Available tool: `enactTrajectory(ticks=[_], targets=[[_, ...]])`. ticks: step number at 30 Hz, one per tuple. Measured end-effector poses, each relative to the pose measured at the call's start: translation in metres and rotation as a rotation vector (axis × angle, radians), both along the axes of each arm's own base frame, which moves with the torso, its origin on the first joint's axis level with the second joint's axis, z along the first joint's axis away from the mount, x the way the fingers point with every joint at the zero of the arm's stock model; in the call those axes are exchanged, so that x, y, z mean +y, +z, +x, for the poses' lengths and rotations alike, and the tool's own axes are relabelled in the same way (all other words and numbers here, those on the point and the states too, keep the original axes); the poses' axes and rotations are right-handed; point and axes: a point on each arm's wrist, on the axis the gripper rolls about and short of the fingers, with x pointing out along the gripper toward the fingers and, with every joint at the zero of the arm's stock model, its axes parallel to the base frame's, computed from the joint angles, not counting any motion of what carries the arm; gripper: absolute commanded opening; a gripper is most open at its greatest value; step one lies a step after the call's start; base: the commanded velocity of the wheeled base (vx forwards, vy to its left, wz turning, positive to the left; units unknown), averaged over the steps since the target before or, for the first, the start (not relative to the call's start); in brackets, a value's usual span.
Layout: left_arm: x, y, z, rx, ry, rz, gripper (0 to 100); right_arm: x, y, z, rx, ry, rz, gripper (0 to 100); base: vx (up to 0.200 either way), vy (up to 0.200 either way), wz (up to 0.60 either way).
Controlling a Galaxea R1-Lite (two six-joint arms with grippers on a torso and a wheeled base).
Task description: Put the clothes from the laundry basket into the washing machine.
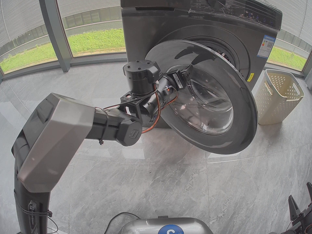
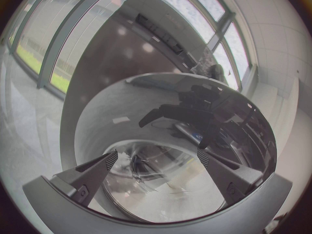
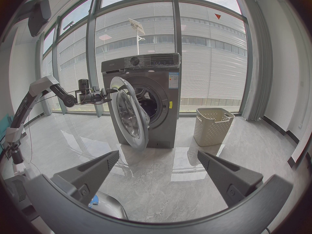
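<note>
A bare, glass-walled laundry room: washing machine [image 3: 165, 121], laundry basket [image 3: 211, 129], tall windows [image 3: 208, 49], tiled floor [image 3: 162, 186].

Polished grey marble floor [image 1: 162, 186], tall curved windows [image 3: 208, 49], green lawn [image 1: 94, 41] outside, grey curtain [image 3: 260, 65] bunched at window's edge

Our left arm [image 1: 65, 137] rises from low on our left, bends at the elbow and stretches forward and across toward the middle, with its wrist [image 1: 143, 82] held up at the far end. Our left gripper [image 2: 157, 157] has both fingers spread wide. Our right gripper [image 3: 158, 156] sits low at our right side, pointing forward, its fingers spread just as wide.
</note>
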Motion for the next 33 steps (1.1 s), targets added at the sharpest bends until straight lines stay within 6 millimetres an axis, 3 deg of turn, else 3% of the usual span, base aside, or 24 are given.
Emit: enactTrajectory(ticks=[7, 15, 21, 27, 33], targets=[[-0.018, 0.0, -0.004, 0.094, -0.02, -0.057, 100, 0.0, 0.0, 0.0, 0.0, 0.0, 0.0, 100, 0.0, 0.0, 0.0], [-0.002, -0.009, -0.032, 0.181, -0.037, 0.017, 100, 0.0, 0.0, 0.0, 0.0, 0.0, 0.0, 100, 0.0, 0.0, 0.0], [0.03, -0.002, -0.078, 0.223, -0.083, 0.085, 100, 0.0, 0.0, 0.0, 0.0, 0.0, 0.0, 100, 0.0, 0.0, 0.0], [0.079, 0.016, -0.14, 0.215, -0.144, 0.132, 100, 0.0, 0.0, 0.0, 0.0, 0.0, 0.0, 100, 0.0, 0.0, 0.0], [0.135, 0.021, -0.205, 0.176, -0.171, 0.209, 100, 0.0, 0.0, 0.0, 0.0, 0.0, 0.0, 100, 0.0, 0.0, 0.0]])
